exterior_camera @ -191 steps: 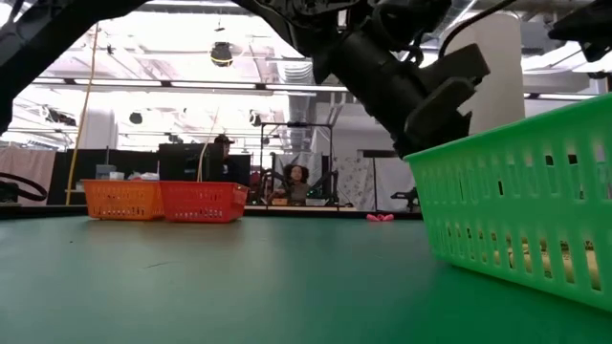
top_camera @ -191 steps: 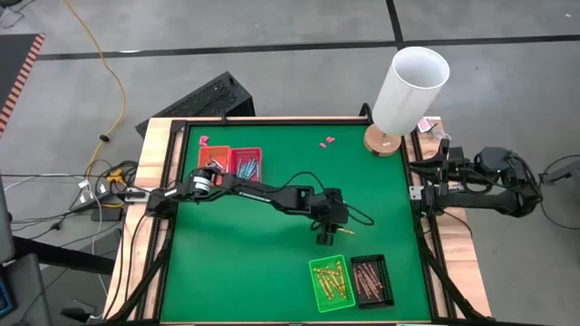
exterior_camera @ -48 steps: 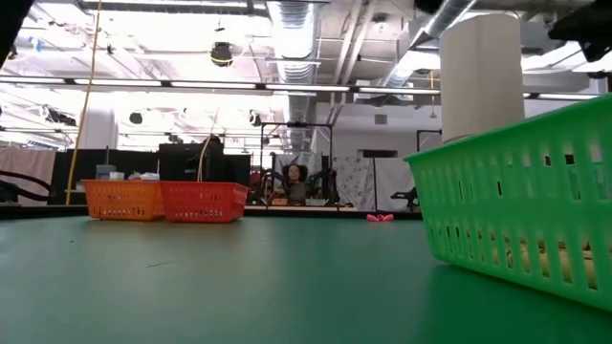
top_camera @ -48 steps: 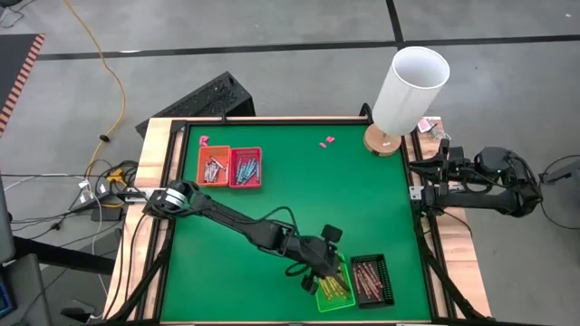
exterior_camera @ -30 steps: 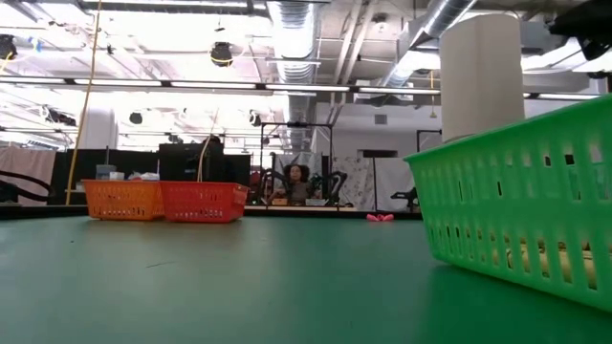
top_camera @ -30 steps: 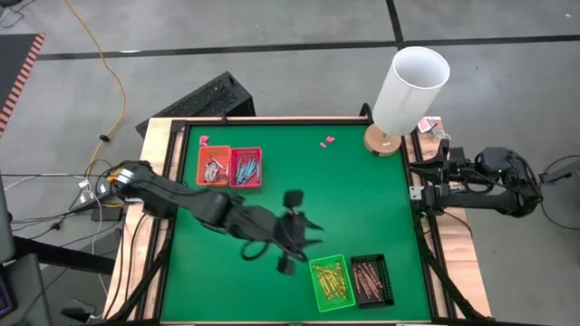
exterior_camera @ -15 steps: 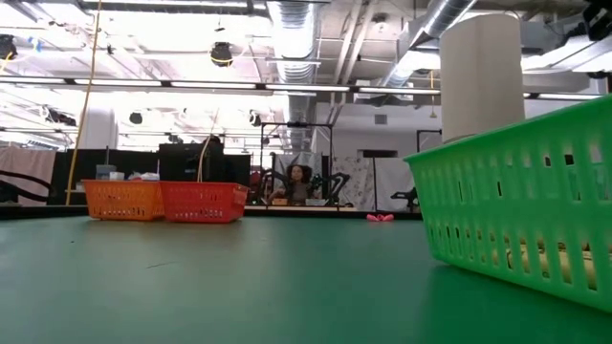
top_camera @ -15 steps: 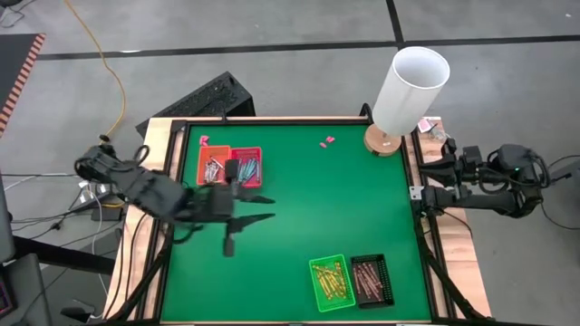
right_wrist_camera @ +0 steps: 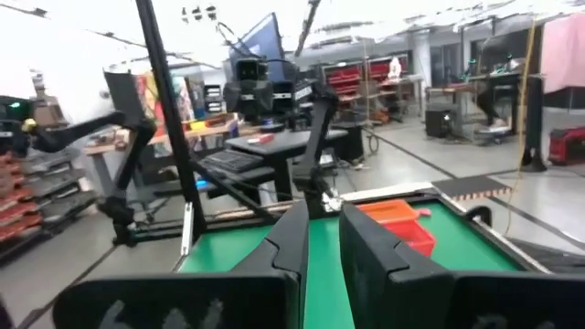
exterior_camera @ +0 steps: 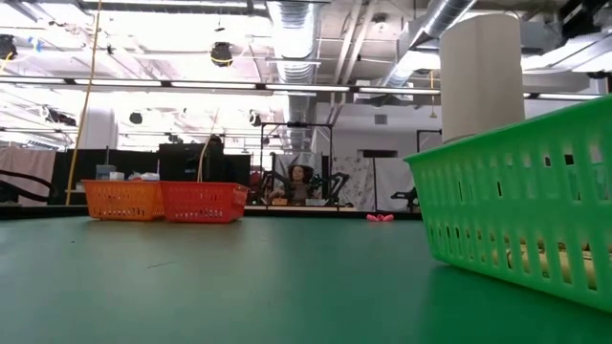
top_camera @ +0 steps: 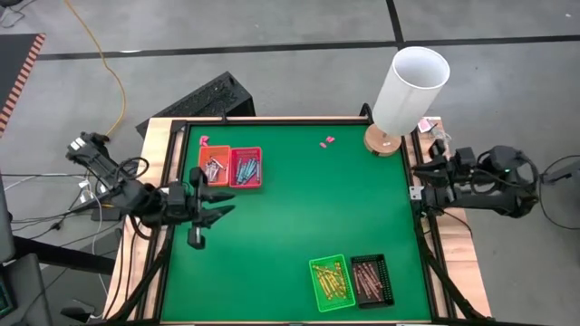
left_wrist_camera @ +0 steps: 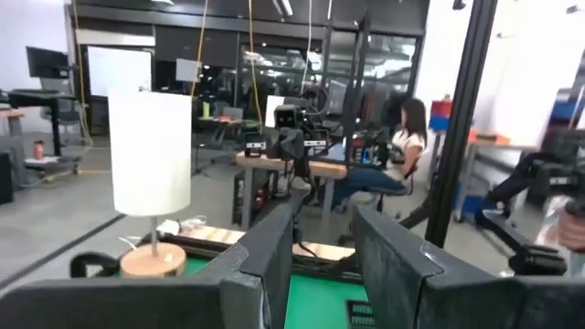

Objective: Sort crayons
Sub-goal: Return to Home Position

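Left arm [top_camera: 136,195] folded at table [top_camera: 299,217] edge, left tool [top_camera: 219,201] parted, empty, right tool [top_camera: 421,181] ajar

A robotics lab: exposed ceiling ducts [exterior_camera: 292,24], cluttered workbenches [left_wrist_camera: 292,163], a person [left_wrist_camera: 407,146] seated at one.

White cylinder [top_camera: 410,91] on a round wooden base [top_camera: 382,142], at a corner of the green desk [top_camera: 299,208]. Pink scraps [top_camera: 327,141] lie near the base. A yellow cable [top_camera: 107,68] crosses the floor, well apart from it.
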Controlling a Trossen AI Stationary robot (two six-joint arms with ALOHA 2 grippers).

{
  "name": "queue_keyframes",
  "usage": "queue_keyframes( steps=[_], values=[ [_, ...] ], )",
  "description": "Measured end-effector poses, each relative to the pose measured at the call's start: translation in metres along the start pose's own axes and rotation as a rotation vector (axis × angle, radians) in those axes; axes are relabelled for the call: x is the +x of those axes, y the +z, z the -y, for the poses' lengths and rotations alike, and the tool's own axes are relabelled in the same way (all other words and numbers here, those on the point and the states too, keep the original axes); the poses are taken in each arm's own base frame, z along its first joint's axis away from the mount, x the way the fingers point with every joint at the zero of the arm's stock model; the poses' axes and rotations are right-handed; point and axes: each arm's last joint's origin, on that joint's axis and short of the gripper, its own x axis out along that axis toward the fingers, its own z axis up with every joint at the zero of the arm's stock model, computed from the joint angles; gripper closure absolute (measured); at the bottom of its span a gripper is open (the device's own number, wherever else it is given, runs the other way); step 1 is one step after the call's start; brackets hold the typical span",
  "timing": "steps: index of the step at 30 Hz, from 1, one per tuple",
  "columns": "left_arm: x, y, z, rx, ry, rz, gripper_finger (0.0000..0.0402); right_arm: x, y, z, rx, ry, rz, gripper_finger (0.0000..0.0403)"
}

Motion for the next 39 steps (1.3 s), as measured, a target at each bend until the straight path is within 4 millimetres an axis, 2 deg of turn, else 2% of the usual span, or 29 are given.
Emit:
queue_keyframes(
  steps=[4,9,15,22,27,31,34,39],
  values=[
    [-0.017,-0.023,-0.010,-0.057,-0.013,0.033,0.0297,0.015,-0.017,0.003,0.011,0.005,-0.018,0.0335],
    [-0.036,-0.040,-0.018,-0.110,-0.054,0.022,0.0297,0.025,-0.030,0.006,0.025,0.018,-0.024,0.0335],
    [-0.057,-0.056,-0.028,-0.134,-0.084,0.001,0.0297,0.026,-0.031,0.006,0.032,0.020,-0.021,0.0335],
    [-0.086,-0.089,-0.046,-0.203,-0.049,0.018,0.0297,0.026,-0.036,0.006,0.055,0.015,-0.070,0.0335],
    [-0.097,-0.108,-0.056,-0.226,-0.035,0.041,0.0297,0.026,-0.036,0.006,0.052,0.014,-0.073,0.0335],
    [-0.103,-0.117,-0.063,-0.263,-0.081,0.079,0.0297,0.027,-0.038,0.007,0.049,0.014,-0.075,0.0335],
    [-0.109,-0.122,-0.067,-0.293,-0.175,0.127,0.0297,0.031,-0.047,0.008,0.053,0.009,-0.096,0.0335],
    [-0.114,-0.113,-0.073,-0.351,-0.225,0.189,0.0297,0.044,-0.063,0.012,0.086,0.014,-0.063,0.0335]
  ],
)
